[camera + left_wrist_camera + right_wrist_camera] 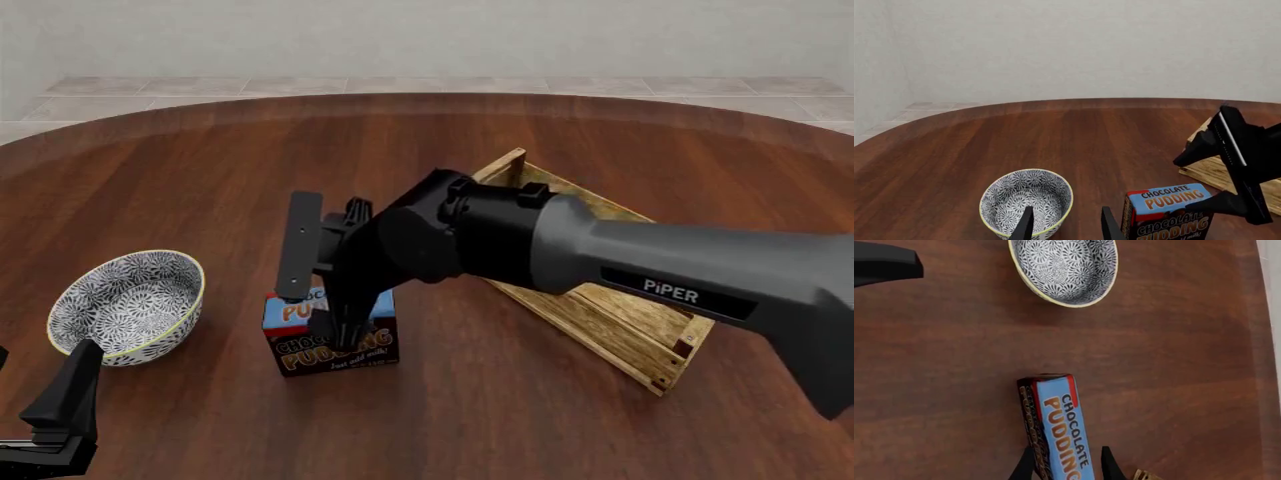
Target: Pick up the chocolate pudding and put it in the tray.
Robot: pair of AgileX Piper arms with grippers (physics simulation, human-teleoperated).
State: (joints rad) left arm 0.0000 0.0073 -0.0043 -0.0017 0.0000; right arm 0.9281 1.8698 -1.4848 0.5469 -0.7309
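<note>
So the chocolate pudding is standing upright on the brown table, in the front view roughly at 7 o'clock from the middle of the picture. The right gripper comes down on it from above, and the big grey arm covers most of the top of the carton there, so from that angle alone you can't really judge the grip. The right wrist view sorts that out: it looks straight down the fingers, and the two dark tips sit on either side of the carton's narrow top, still open, with the bowl farther off on bare wood.

The tray lies at about 3 o'clock from the pudding in the front view, angled, apart from the carton. The right wrist view only catches a sliver of pale wood at its edge.

The bowl sits at 9 o'clock from the pudding, near but not touching.

The left gripper only shows properly in its own wrist view: fingers spread, nothing between them, bowl to one side and the pudding to the other. The front view just shows a black bit of it at 7 o'clock in the corner.
</note>
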